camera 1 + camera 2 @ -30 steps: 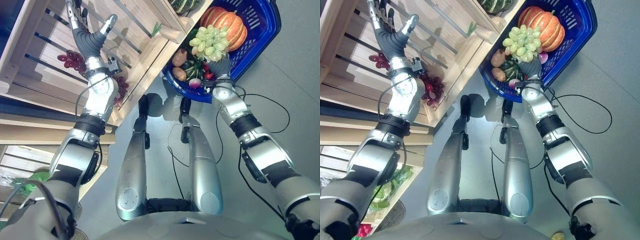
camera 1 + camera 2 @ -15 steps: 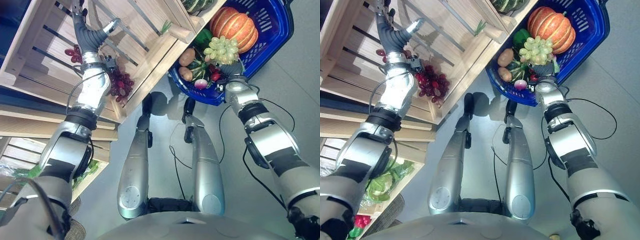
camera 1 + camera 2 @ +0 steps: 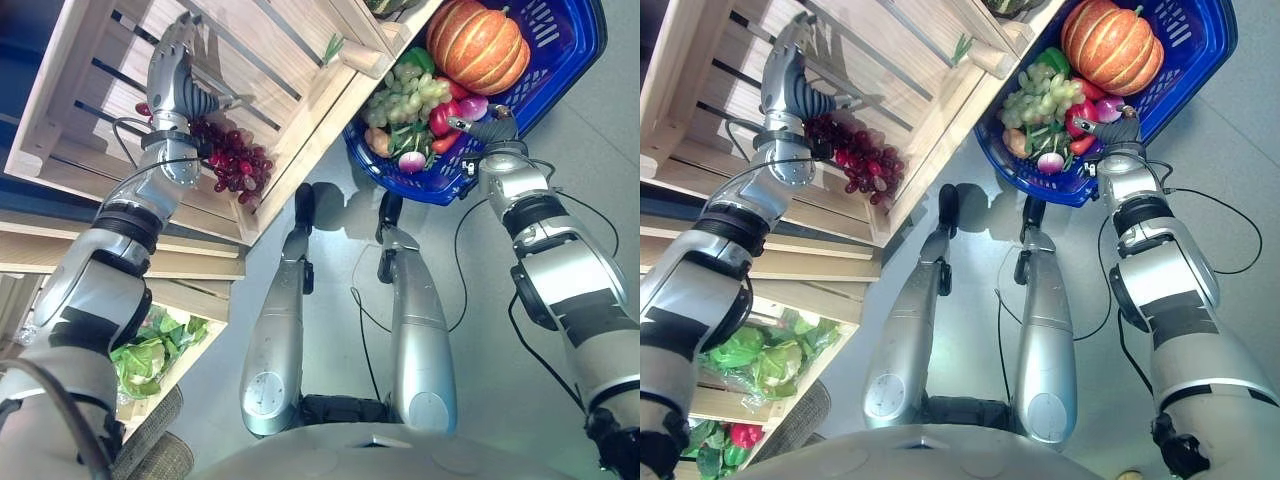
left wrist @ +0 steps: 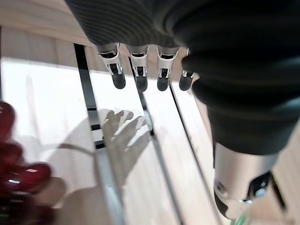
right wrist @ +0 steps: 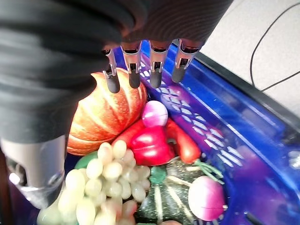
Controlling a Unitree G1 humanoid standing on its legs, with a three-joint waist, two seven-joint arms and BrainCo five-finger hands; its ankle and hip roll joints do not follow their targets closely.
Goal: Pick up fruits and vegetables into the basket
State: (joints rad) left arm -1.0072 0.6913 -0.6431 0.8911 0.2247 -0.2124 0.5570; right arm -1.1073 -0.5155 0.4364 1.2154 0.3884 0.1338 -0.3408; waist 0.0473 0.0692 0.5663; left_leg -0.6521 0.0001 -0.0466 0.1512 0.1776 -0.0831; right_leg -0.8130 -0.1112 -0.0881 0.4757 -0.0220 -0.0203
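Observation:
A bunch of red grapes [image 3: 234, 160] lies inside a slatted wooden crate [image 3: 290, 60] on the shelf. My left hand [image 3: 172, 72] hovers just above the grapes, open, its fingers [image 4: 140, 80] straight over the slats, with the grapes [image 4: 18, 173] beside them. The blue basket [image 3: 590, 40] on the floor holds a pumpkin [image 3: 480, 45], green grapes [image 3: 400, 95], a red pepper [image 5: 150, 143], radishes [image 5: 204, 197] and a dark green squash. My right hand [image 3: 487, 127] sits at the basket's near rim, open and holding nothing.
Leafy greens [image 3: 150, 350] sit in a lower shelf compartment at the left. A dark green squash [image 3: 385, 5] rests beyond the crate's end wall. A wicker basket [image 3: 150, 445] stands at the bottom left. Grey floor spreads right of the blue basket.
The camera has shifted. My left hand has turned and come down toward the red grapes. My right hand has drawn away from the green grapes to the basket's rim.

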